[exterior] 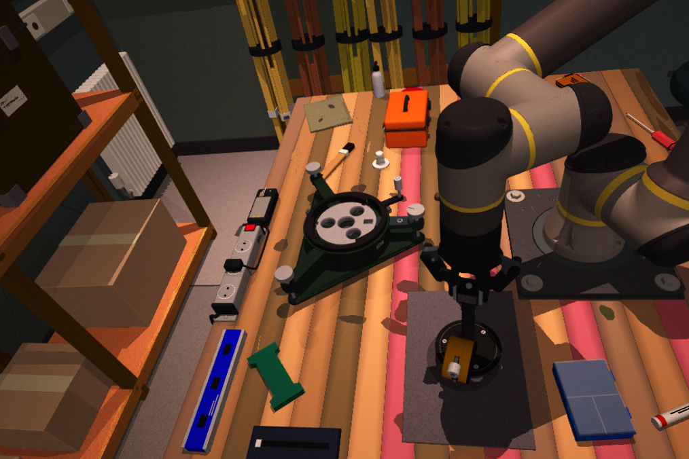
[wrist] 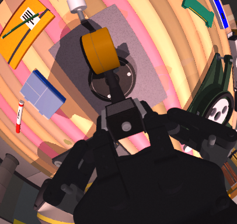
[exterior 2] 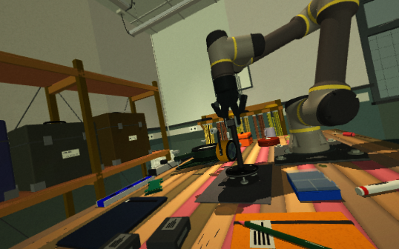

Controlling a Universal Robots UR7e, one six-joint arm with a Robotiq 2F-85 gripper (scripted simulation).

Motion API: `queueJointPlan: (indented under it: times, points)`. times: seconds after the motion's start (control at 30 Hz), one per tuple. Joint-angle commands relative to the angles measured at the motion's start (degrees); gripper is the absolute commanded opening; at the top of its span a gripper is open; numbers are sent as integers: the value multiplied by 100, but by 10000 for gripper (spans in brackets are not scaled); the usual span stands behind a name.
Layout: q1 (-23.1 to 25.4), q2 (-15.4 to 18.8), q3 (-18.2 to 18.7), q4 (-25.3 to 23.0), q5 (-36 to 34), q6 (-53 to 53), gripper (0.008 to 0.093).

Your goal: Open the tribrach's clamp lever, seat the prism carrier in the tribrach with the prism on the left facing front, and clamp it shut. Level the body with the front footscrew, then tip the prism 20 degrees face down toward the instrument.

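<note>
The tribrach [exterior: 345, 238] is in full view, with my arm to its right; it is a dark green three-cornered base with a pale round socket, sitting mid-bench, and its clamp lever [exterior: 395, 190] sticks out at the back right. The prism carrier [exterior: 467, 346], a black round base with an upright post and an orange prism housing [wrist: 100, 50], stands on a grey mat [exterior: 467, 368] to the right front of the tribrach. The carrier's block at the post's top [wrist: 125, 122] is held in my closed gripper [exterior: 469, 289], which comes straight down on it.
The arm's base plate [exterior: 589, 254] sits right of the mat. An orange case [exterior: 406, 117] lies behind the tribrach, a power strip [exterior: 242, 260] and blue level [exterior: 215, 389] at the left edge, a green block [exterior: 275, 376] in front, and a blue notebook [exterior: 593, 399] and marker [exterior: 681, 412] to the right.
</note>
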Motion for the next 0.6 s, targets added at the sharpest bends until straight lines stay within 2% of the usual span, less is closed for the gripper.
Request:
queueJointPlan:
  times: [0.0,0.57]
  points:
    - [-3,7,5,-4,-8,0,80]
    - [-1,-73,-163,211,-2,1,80]
